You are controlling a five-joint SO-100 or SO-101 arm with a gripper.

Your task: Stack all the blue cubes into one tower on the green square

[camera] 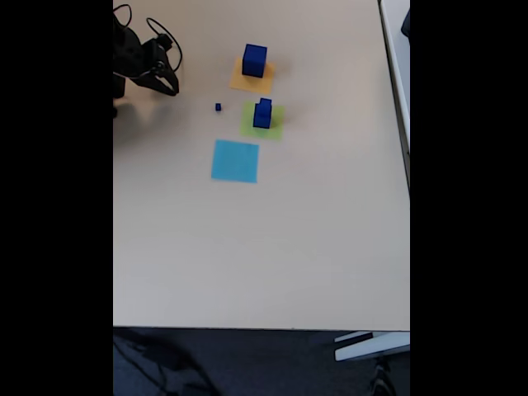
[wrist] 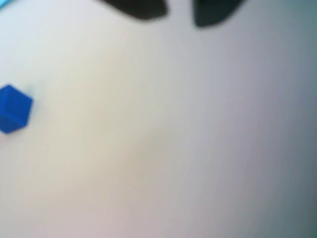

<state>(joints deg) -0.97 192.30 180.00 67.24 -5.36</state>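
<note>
In the fixed view the green square holds a short stack of two blue cubes. The largest blue cube stands on the orange-yellow square just behind it. A tiny blue cube lies on the bare table left of the green square. My gripper hovers at the far left, well apart from all cubes. In the wrist view its two dark fingertips stand apart at the top edge, so the gripper is open and holds nothing. A blurred blue cube sits at that view's left edge.
A flat light blue square lies in front of the green one. The beige table stretches wide toward the near edge. A table edge runs down the right side of the fixed view.
</note>
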